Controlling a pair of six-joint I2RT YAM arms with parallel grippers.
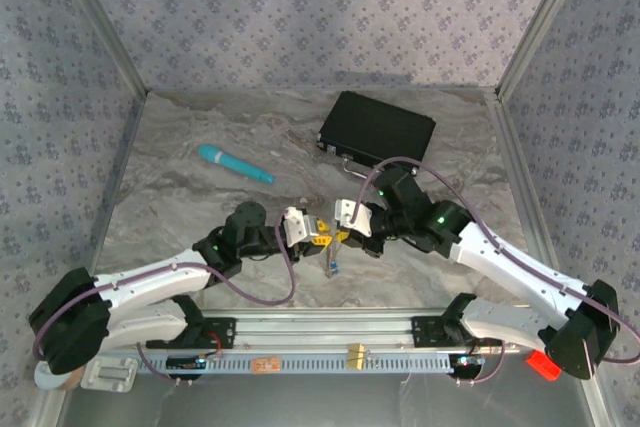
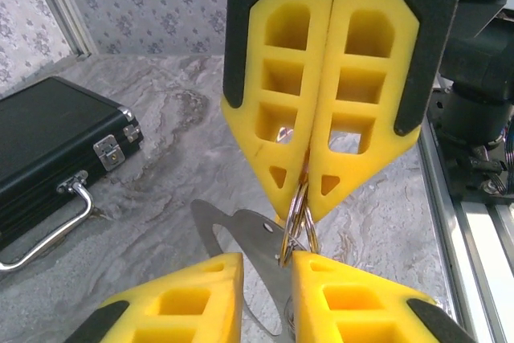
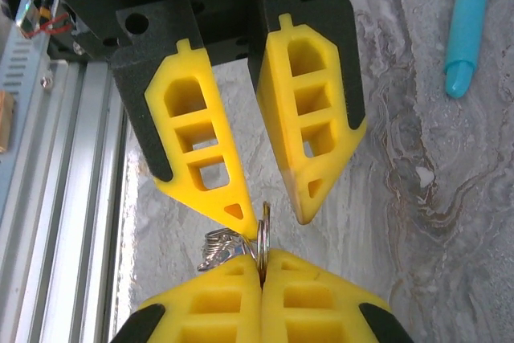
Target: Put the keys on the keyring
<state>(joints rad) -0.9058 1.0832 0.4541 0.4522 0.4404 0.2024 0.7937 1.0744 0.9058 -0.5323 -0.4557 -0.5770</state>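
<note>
**A:** Item one, the keyring?

**B:** Keyring [image 3: 263, 229]: a silvery split ring, standing on edge, held up off the table between the two arms. It is clamped in the right gripper [image 3: 262, 267], whose yellow pads are pressed together on the ring's near arc.

**A:** Item two, the opposing pincer?

**B:** Left gripper [image 3: 277, 213]: jaws apart by a narrow gap, tips meeting the right gripper head-on. The ring's free arc sits in that gap, close against one tip. Whether they touch cannot be told.

**A:** Orientation?

**B:** The ring's plane runs along the seam of the right pads and points straight into the left gap. Both arms are at it, and the left likely needs only to close, not to travel.

**A:** Item three, the keys?

**B:** Keys [image 1: 333, 266]: hanging below the ring toward the near rail [image 1: 330, 332], one blue head showing. A flat metal blade [image 2: 237, 234] lies under the ring and is possibly a key or a tag.

**A:** Surface and room?

**B:** Table [image 1: 200, 217]: grey marbled top inside patterned fabric walls. Black case [image 1: 377, 129] and teal pen [image 1: 235, 163] both lie well apart at the far side.
</note>
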